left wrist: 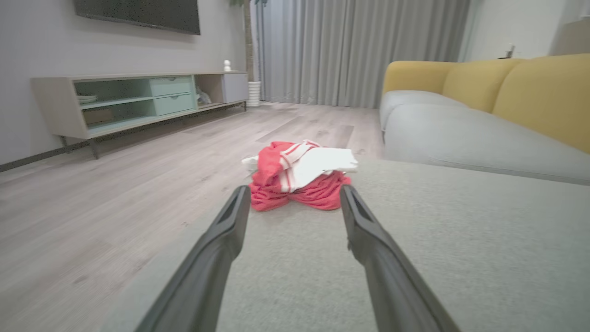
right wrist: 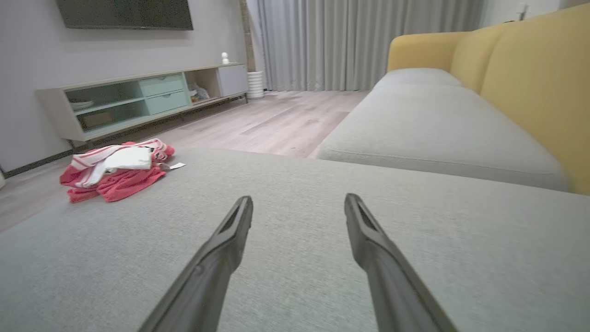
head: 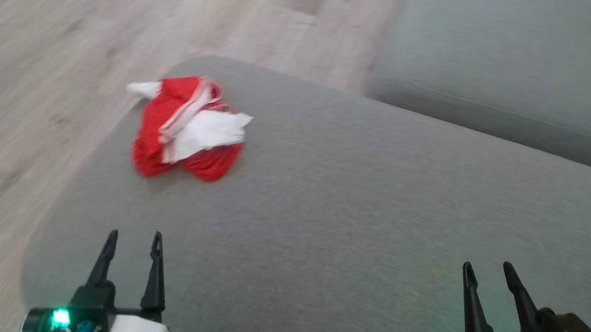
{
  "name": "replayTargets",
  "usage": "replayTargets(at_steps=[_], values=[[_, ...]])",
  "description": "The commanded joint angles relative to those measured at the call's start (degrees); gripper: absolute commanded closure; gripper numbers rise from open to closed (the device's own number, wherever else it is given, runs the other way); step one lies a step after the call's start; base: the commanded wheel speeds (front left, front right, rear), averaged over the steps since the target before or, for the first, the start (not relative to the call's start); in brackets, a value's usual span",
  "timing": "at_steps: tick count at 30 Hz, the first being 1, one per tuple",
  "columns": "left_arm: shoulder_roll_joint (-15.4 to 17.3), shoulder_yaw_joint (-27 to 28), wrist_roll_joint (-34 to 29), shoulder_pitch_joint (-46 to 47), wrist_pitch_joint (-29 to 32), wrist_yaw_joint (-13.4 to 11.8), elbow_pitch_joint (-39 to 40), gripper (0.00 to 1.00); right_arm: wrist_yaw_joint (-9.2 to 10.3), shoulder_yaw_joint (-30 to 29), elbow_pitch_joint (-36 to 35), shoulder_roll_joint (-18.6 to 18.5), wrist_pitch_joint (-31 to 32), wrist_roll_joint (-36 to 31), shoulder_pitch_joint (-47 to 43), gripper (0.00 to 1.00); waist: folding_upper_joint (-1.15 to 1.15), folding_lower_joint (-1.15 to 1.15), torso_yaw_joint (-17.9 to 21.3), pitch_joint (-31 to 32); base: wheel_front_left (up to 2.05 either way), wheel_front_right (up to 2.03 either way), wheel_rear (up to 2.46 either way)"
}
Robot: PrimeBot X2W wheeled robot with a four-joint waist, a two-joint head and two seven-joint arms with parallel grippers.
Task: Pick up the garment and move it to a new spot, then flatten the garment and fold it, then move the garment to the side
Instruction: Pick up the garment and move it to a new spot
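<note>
Grey woven sofa cushion carries crumpled red garment w/ white striped trim, bunched near its rounded corner. Left claw & right claw both wide, empty.

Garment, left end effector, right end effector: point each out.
Garment (head: pixel 185 128), head view, middle of the crumpled heap.
Left end effector (head: pixel 135 236), head view, midway between its fingertips.
Right end effector (head: pixel 486 266), head view, midway between its fingertips.

Garment — red with white stripes and white panel; grey cushion; yellow sofa back.
</note>
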State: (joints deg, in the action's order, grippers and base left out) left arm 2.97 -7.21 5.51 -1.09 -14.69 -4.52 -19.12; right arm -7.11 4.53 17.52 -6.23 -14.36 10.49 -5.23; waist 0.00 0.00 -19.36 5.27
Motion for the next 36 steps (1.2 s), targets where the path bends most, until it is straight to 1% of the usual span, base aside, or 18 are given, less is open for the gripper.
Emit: replayTargets(at_steps=[1,2,4,8,13,17,20,24,27,32,36], values=[[0.02,2.65,-0.57,3.36,-0.31,-0.08,2.45,0.00,-0.37,0.95,-1.76,-1.12,-0.63,-0.53,3.39,0.00,0.00,0.00,-5.34,-1.97,0.00,0.00,0.00],[0.02,2.65,-0.57,3.36,-0.31,-0.08,2.45,0.00,-0.37,0.95,-1.76,-1.12,-0.63,-0.53,3.39,0.00,0.00,0.00,-5.34,-1.97,0.00,0.00,0.00],[0.05,3.74,-0.50,3.23,-0.31,-0.31,2.97,0.00,-0.37,1.03,-1.50,-1.33,-0.63,-0.42,3.85,0.00,0.00,0.00,-6.73,-2.50,0.00,0.00,0.00],[0.13,6.06,-0.57,3.56,-0.31,-0.85,4.54,0.00,-0.37,1.20,-1.42,-2.12,-0.63,-0.41,5.19,0.00,0.00,0.00,-8.24,-4.17,0.00,0.00,0.00],[0.44,6.99,-1.38,6.59,-0.31,-0.06,4.80,0.00,-0.37,1.24,-1.70,-4.07,-0.63,-0.55,5.13,0.00,0.00,0.00,-9.69,-6.27,0.00,0.00,0.00],[1.00,7.21,-1.83,12.39,-0.31,1.18,4.34,0.00,-0.37,1.16,-2.87,-7.02,-0.63,-1.22,6.25,0.00,0.00,0.00,-8.70,-10.86,0.00,0.00,0.00],[1.44,6.91,-2.20,18.53,-0.31,2.36,2.15,0.00,-0.37,0.87,-4.11,-9.72,-0.63,-1.70,7.85,0.00,0.00,0.00,-7.29,-14.53,0.00,0.00,0.00],[2.57,6.06,-3.16,26.97,-0.31,3.69,-4.47,0.00,-0.37,1.03,-5.02,-13.08,-0.63,-1.82,10.53,0.00,0.00,0.00,-4.55,-19.13,0.00,0.00,0.00],[2.58,5.14,-3.40,33.87,-0.27,4.19,-14.11,0.00,-0.37,1.51,-5.87,-15.86,-0.63,-1.89,11.78,0.00,0.00,0.00,-3.35,-22.37,0.00,0.00,0.00],[2.40,5.45,-2.50,43.65,2.02,3.28,-28.40,0.00,-0.37,4.37,-6.18,-19.69,-0.63,-1.38,14.14,0.00,0.00,0.00,-0.39,-27.01,0.00,0.00,0.00],[3.42,6.08,-2.05,48.53,2.05,2.04,-36.71,0.00,-0.37,5.62,-6.23,-21.10,-0.63,-0.89,16.38,0.00,0.00,0.00,1.79,-29.42,0.00,0.00,0.00]])
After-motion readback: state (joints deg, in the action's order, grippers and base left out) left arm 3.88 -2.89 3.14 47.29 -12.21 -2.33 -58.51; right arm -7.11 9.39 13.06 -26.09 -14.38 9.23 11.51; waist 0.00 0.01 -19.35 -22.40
